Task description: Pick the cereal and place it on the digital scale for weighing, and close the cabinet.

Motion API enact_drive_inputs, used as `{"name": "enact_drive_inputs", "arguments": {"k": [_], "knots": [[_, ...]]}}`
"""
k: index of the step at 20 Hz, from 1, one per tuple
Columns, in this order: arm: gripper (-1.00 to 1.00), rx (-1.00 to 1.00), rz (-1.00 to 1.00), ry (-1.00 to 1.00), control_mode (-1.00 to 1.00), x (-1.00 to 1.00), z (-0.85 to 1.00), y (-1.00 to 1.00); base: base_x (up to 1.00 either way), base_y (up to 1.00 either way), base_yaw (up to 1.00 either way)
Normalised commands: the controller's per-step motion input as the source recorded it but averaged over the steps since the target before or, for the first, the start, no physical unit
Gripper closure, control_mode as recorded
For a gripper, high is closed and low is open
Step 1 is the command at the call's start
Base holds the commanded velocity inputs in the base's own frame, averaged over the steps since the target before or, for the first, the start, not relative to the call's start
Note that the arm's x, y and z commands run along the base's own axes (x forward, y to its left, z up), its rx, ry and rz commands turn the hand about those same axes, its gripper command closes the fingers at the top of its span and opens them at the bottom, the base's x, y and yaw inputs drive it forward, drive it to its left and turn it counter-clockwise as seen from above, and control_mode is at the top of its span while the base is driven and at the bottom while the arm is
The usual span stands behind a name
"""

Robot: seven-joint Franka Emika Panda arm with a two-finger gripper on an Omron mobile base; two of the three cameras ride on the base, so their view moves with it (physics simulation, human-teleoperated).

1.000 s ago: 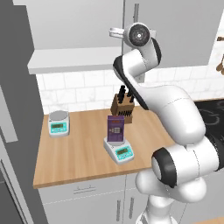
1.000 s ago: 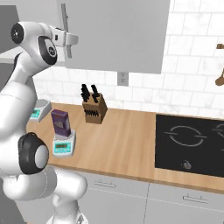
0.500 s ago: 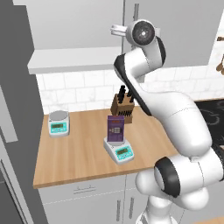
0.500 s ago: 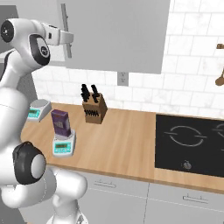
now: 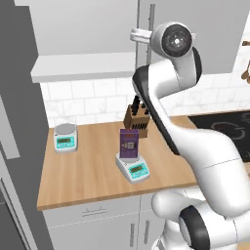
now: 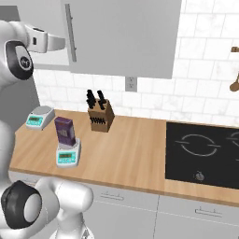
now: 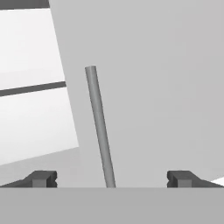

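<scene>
The dark purple cereal (image 5: 129,144) (image 6: 64,132) stands upright on the digital scale (image 5: 133,169) (image 6: 68,157), the one set askew near the counter's front. High above it, my gripper (image 5: 135,34) (image 6: 59,44) (image 7: 111,179) is open and level with the cabinet (image 6: 122,33). It faces the right-hand door's vertical silver handle (image 5: 151,19) (image 6: 71,29) (image 7: 99,127). In the hand view the bar runs down between my two fingertips (image 7: 42,178), which are apart from it. To the left of that door the cabinet's pale inside and white shelf (image 5: 83,66) show.
A second scale (image 5: 65,138) (image 6: 39,117) sits at the counter's back left. A knife block (image 5: 135,117) (image 6: 100,119) stands by the tiled wall. A black cooktop (image 6: 205,151) fills the counter's right end. A dark grey panel (image 5: 14,97) rises at far left.
My hand has drawn back a little from the cabinet front, and the elbow has swung. The jaws stay wide; door, cereal and scales have not moved.
</scene>
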Motion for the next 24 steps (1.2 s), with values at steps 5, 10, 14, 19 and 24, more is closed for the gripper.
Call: {"name": "enact_drive_inputs", "arguments": {"k": [5, 10, 14, 19, 24], "knots": [[-1.00, -0.02, 0.01, 0.00, -1.00, -1.00, 0.04, 0.16, 0.00, 0.00, 0.00], [-1.00, -0.01, 0.05, -0.02, -1.00, -0.91, 0.03, 0.22, 0.00, 0.00, 0.00], [-1.00, 0.00, 0.08, 0.00, -1.00, -0.64, 0.00, 0.14, 0.00, 0.00, 0.00], [-1.00, 0.00, 0.08, 0.00, -1.00, -0.55, 0.00, 0.28, 0.00, 0.00, 0.00], [-1.00, 0.00, 0.07, -0.01, -1.00, -0.51, 0.00, 0.18, 0.00, 0.00, 0.00]]}}
